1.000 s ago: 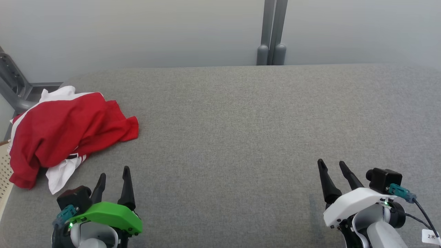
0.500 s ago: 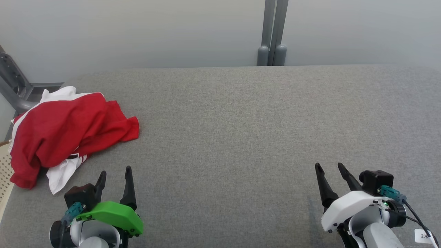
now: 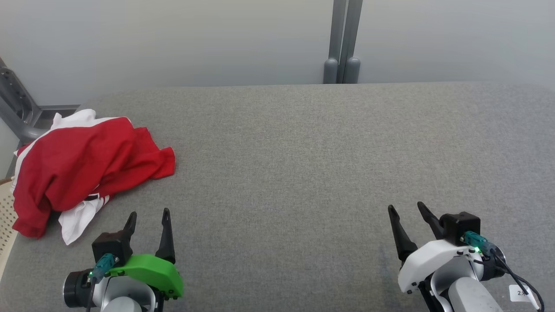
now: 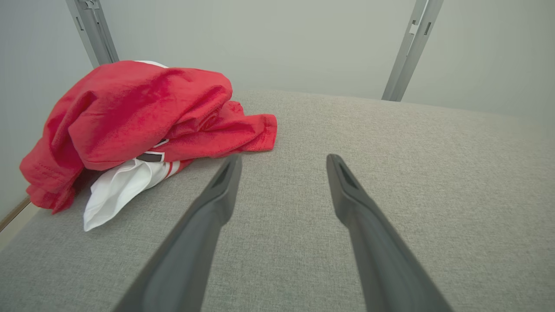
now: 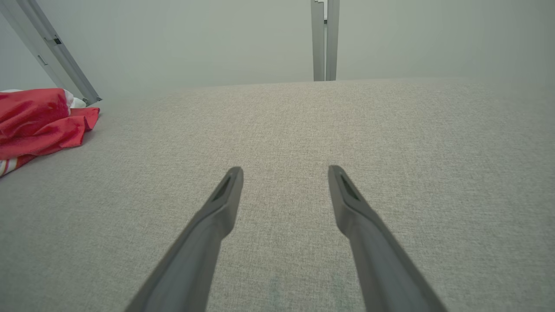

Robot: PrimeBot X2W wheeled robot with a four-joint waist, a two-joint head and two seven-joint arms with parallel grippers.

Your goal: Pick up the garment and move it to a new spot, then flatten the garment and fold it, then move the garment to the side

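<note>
A crumpled red and white garment (image 3: 82,167) lies bunched at the far left of the grey table (image 3: 303,151), with part of it over the left edge. In the left wrist view the garment (image 4: 138,117) sits just ahead and left of the fingers. My left gripper (image 3: 148,213) hovers open near the front edge, a short way right of and nearer than the heap, holding nothing. At the front right my right gripper (image 3: 405,207) is open and empty too. The right wrist view catches the garment (image 5: 41,123) at its far left, well away from the right gripper (image 5: 284,171).
A grey upright post (image 3: 342,41) stands behind the table's far edge, and a slanted metal frame (image 3: 15,108) rises at the back left by the garment. A pale perforated basket (image 3: 5,216) shows beyond the table's left edge.
Both grippers have shifted slightly: the left one to the right, the right one to the left and lower in the head view. The garment lies as it did.
</note>
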